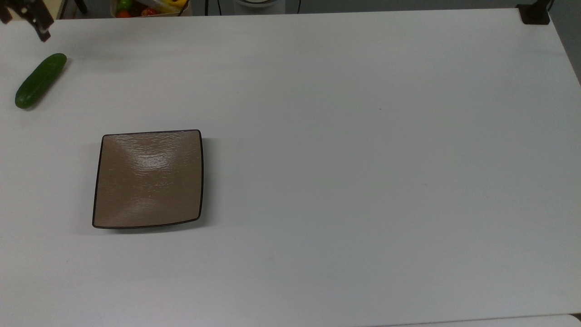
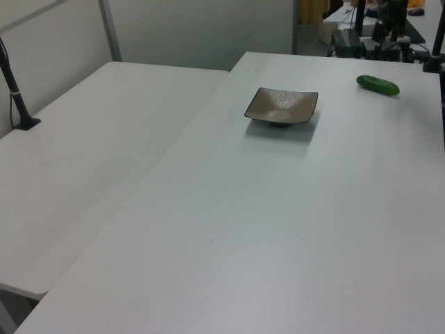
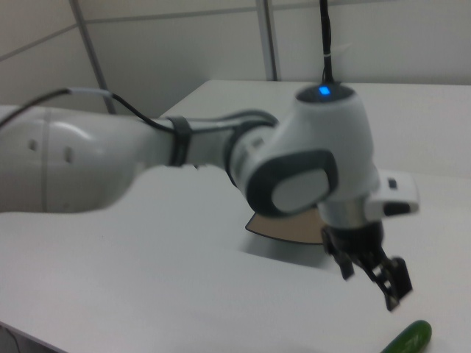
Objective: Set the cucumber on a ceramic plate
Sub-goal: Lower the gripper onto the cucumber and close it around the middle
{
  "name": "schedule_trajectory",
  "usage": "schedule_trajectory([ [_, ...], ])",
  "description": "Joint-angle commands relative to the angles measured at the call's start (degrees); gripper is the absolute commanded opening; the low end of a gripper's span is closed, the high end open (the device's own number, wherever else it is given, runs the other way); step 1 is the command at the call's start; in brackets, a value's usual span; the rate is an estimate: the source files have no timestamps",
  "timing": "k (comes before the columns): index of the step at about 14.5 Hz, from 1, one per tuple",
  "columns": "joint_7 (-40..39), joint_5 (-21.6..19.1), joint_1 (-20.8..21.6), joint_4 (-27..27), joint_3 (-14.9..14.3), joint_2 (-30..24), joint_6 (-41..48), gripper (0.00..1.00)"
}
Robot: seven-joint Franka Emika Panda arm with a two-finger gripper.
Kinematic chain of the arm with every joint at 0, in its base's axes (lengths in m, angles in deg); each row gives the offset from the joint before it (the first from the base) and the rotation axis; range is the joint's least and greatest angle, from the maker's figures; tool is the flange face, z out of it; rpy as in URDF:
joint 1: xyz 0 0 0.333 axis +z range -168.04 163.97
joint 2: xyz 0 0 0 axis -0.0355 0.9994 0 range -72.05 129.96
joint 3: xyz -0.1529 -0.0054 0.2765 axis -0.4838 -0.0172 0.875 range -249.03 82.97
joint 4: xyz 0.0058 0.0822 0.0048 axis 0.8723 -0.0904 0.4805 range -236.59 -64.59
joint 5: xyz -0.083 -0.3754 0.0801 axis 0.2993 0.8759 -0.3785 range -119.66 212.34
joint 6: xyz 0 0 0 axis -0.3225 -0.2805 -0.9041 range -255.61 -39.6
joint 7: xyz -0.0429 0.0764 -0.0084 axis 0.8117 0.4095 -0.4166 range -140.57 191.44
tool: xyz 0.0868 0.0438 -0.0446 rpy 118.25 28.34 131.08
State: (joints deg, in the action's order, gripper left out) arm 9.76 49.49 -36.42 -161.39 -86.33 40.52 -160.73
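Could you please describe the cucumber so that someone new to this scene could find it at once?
Start from the white table and find the square tan plate with its dark rim. In the top view, go up and left from it toward the table's far left corner, where the gripper hovers. The cucumber lies there, bare on the table: short, dark green, rounded, the only green thing on the tabletop.

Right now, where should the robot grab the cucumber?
Probably around the middle of the cucumber, coming straight down from above. It lies flat on the table, apart from the plate, with bare space along both long sides for the fingers to close across it.
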Motion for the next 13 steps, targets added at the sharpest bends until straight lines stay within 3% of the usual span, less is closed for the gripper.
schedule_trajectory([
  [1,-0.9,0.5,-2.4,-0.3,0.4,5.9,-7.4,1.00],
  [6,-0.9,0.5,-2.3,-0.3,0.3,13.6,-17.8,1.00],
  [9,-0.6,0.5,-2.0,-0.3,0.2,15.5,-19.3,1.00],
  [10,0.0,0.4,-2.1,-0.3,0.2,15.5,-19.4,0.69],
  [12,0.0,-0.1,-2.2,-0.1,0.2,15.5,-19.4,0.30],
  [13,0.0,-0.1,-2.2,0.1,0.2,15.5,-19.4,0.03],
])
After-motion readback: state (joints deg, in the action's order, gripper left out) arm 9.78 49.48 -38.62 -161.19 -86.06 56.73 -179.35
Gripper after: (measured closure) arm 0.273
